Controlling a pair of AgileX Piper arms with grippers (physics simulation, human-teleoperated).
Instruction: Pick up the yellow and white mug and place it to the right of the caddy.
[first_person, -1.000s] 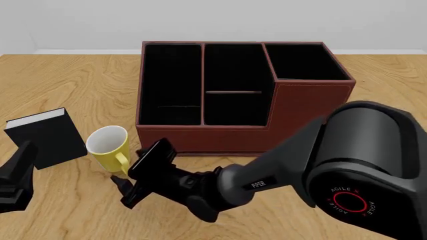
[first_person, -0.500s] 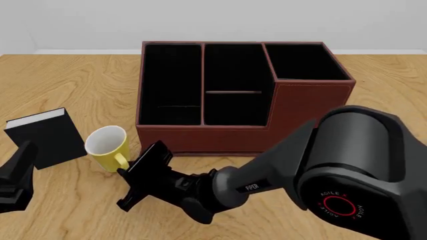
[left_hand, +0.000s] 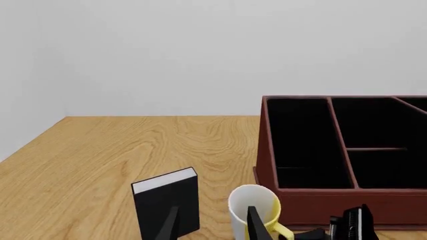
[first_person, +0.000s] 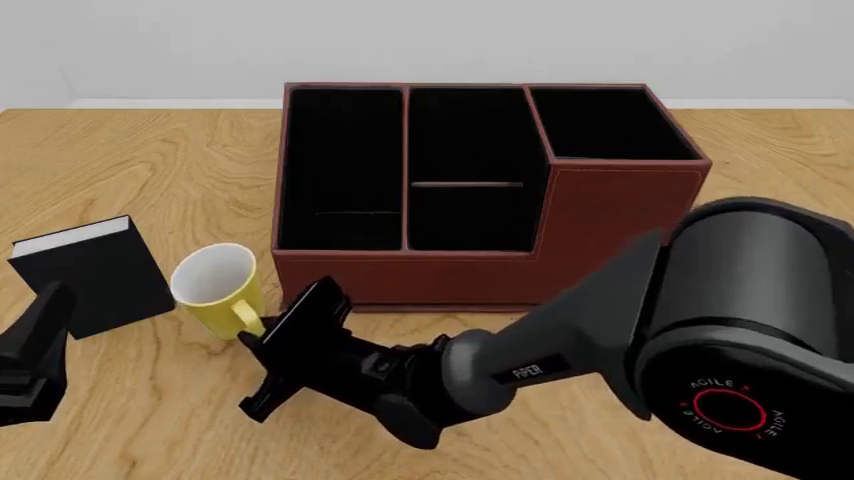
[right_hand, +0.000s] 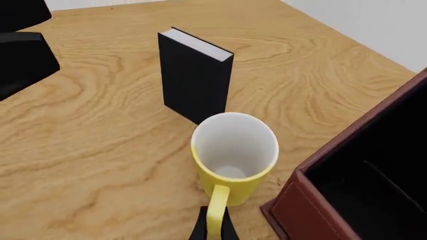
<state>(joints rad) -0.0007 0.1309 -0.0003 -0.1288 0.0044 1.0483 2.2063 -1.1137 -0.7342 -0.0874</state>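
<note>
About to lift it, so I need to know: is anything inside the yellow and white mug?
The yellow and white mug stands upright and looks empty: the right wrist view shows bare white walls and bottom. The near inner wall below the rim is hidden.

Over the last second the right gripper (first_person: 256, 345) has stayed close to the mug (first_person: 218, 289) handle. Its fingers (right_hand: 200, 229) now stand on either side of the handle's lower end. The mug has shifted slightly, its rim now tilted a little more toward the caddy (first_person: 481, 190). The right arm's large joint housing has shifted slightly right and down.
</note>
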